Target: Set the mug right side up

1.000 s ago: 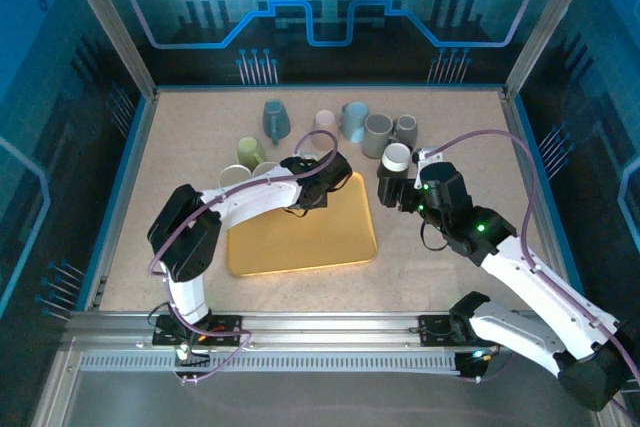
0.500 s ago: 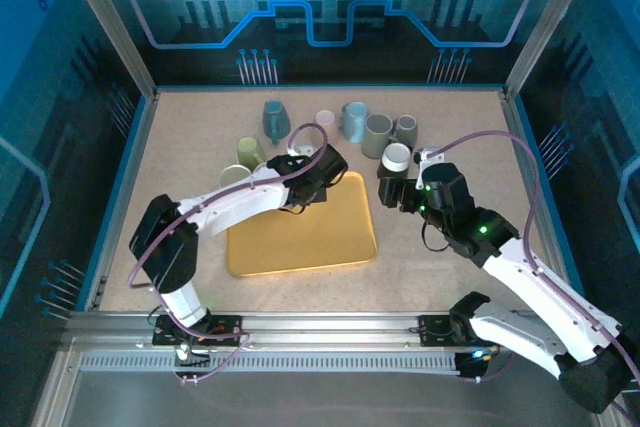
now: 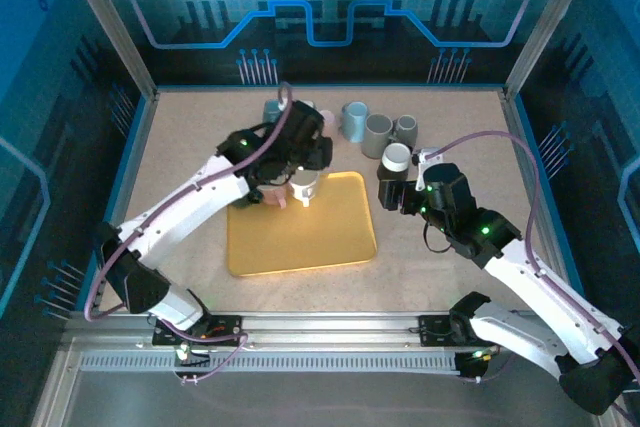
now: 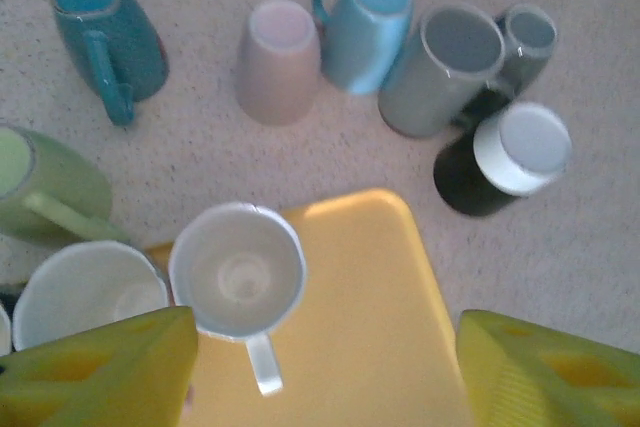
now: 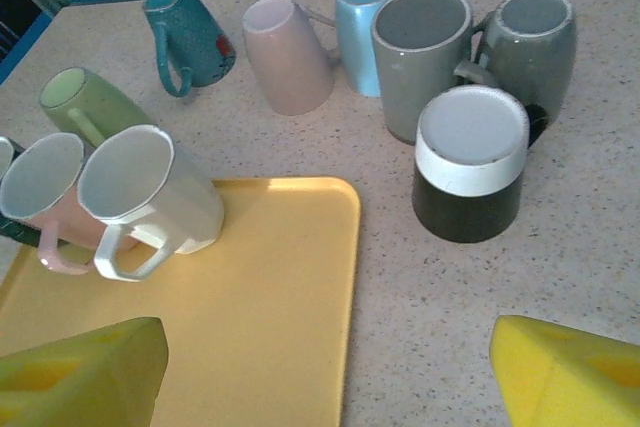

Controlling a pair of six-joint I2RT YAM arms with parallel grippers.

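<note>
The left tool [image 4: 325,375] hangs above the middle of the yellow tray's far edge. Its yellow fingers [image 4: 100,367] are spread wide with nothing between them. Straight below stands the white mug [image 4: 238,269], resting on that edge of the tray with its mouth up. Its hollow inside is plain to see, its handle reaches out over the tray, and no finger touches it. A pale pink mug [image 5: 45,197] sits just beside it on the left.

The right tool [image 5: 322,377] is likewise wide and empty, well above the table [image 5: 420,287]. It faces a black mug with a white band [image 5: 470,167], which appears to stand bottom up.

The white mug's turn looks finished: it is upright, set down and free of the tool. If the black mug also counts, it is not yet touched.
</note>
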